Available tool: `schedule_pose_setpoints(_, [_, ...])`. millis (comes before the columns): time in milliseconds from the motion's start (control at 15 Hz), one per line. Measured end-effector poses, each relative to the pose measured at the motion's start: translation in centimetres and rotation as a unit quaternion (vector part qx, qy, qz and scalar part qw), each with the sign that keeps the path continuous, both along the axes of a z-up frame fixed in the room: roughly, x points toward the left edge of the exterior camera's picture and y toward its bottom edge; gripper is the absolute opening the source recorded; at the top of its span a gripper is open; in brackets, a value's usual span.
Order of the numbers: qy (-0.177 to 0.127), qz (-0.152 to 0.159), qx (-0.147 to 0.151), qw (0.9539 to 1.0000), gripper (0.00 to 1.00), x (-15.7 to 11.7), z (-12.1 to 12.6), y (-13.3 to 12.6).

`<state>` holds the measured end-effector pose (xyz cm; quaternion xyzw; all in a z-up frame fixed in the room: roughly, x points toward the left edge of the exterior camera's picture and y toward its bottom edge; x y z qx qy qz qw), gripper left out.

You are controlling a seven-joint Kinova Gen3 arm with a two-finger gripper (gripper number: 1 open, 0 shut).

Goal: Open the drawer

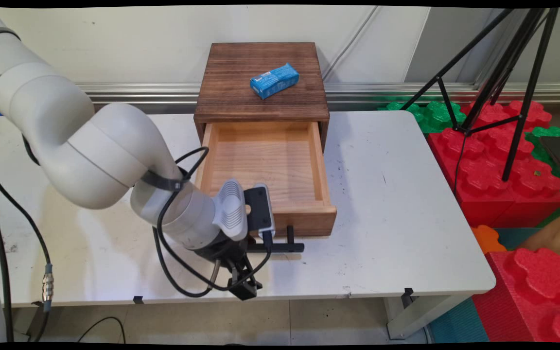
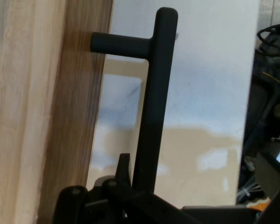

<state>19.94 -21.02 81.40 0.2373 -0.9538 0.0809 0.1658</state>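
As seen from the main view only: jaws low over the near strip of the desk [image 1: 396, 204], close to its front edge, just in front of the pulled-out drawer [image 1: 265, 165] of a dark wooden cabinet [image 1: 234, 97]. Black bar handle [image 1: 285, 247] just beyond the jaws and running off to their right, parallel to the drawer front. Blue packet [image 1: 274, 80] well beyond the jaws, lying on the cabinet top, clear of its edges. Black cables [image 1: 173, 272] looped just left of the jaws.

Shown by the hand view alone: handle [image 2: 156, 93] close up, one post joining it to the drawer front [image 2: 70, 116], bar running down into the black linkage at the bottom. The jaws are open, not clenched on the bar.

Edges and room: open desk wide to the right of the jaws, narrower to their left. Drawer interior bare wood. Off the desk's far right edge, red blocks [image 1: 498, 184] and a black tripod [image 1: 503, 73], well apart from the jaws.
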Motion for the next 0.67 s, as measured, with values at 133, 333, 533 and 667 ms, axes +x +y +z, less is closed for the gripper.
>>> schedule_pose_setpoints(133, [0.001, -0.001, 0.002, 1.0000, 1.00, -0.2, 0.1, 0.5])
schedule_pose_setpoints(333, [0.002, -0.003, 0.004, 1.0000, 1.00, -0.3, 0.2, 1.0])
schedule_pose_setpoints(533, [0.003, -0.004, 0.004, 1.0000, 1.00, -0.5, 0.4, 1.6])
schedule_pose_setpoints(667, [0.003, -0.005, 0.002, 1.0000, 1.00, -0.5, 0.5, 1.8])
